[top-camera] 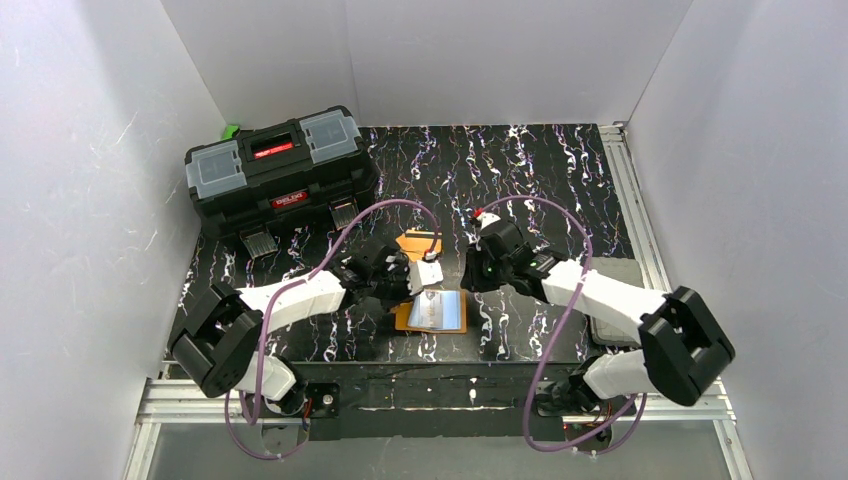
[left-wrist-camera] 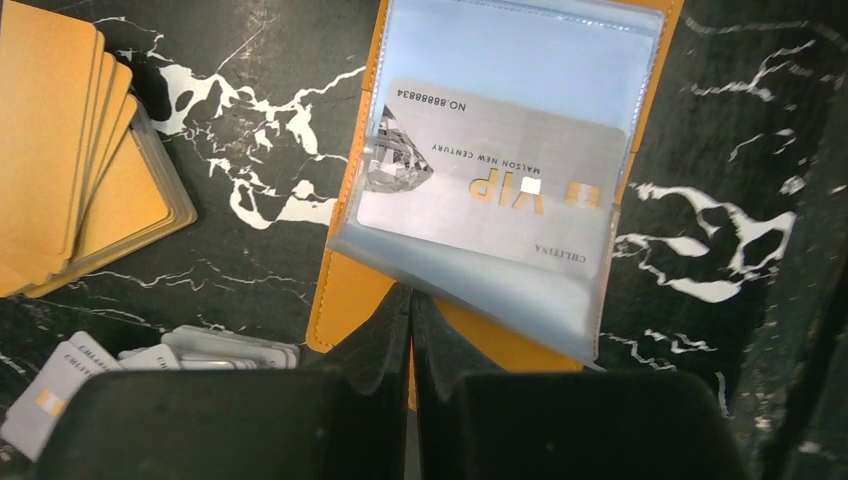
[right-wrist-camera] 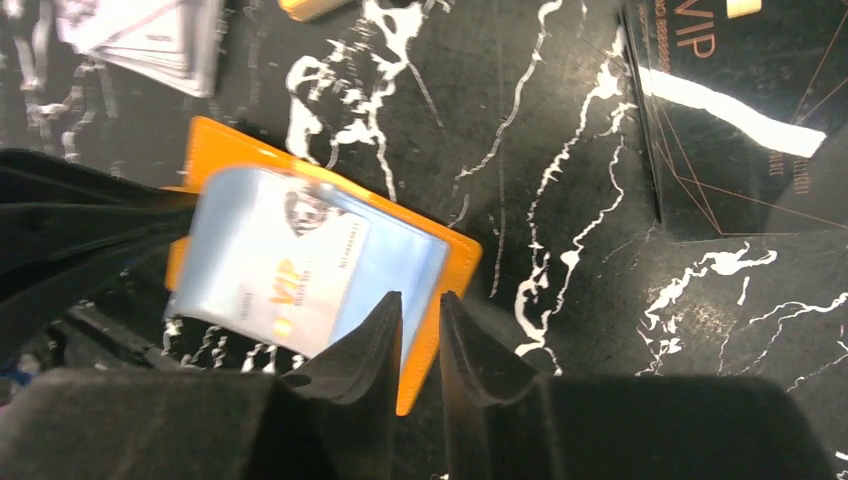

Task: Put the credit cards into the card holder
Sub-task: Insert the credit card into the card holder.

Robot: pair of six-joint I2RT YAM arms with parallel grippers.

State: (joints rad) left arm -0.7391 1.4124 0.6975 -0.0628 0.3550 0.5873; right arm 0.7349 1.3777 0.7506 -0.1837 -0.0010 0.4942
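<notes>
A black toolbox (top-camera: 280, 170) sits askew at the far left corner of the bench (top-camera: 540, 170), whose black top is streaked with white. The box has two grey-lidded compartments beside a red-labelled handle and two metal latches in front. Something small and green (top-camera: 231, 130) shows just behind it.

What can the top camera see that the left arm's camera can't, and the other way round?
Only the top camera shows the black toolbox and the right gripper. Only the left wrist camera shows the VIP lettering on the silver card tucked in the clear sleeve. Both show the open orange card holder and the orange cards.
</notes>
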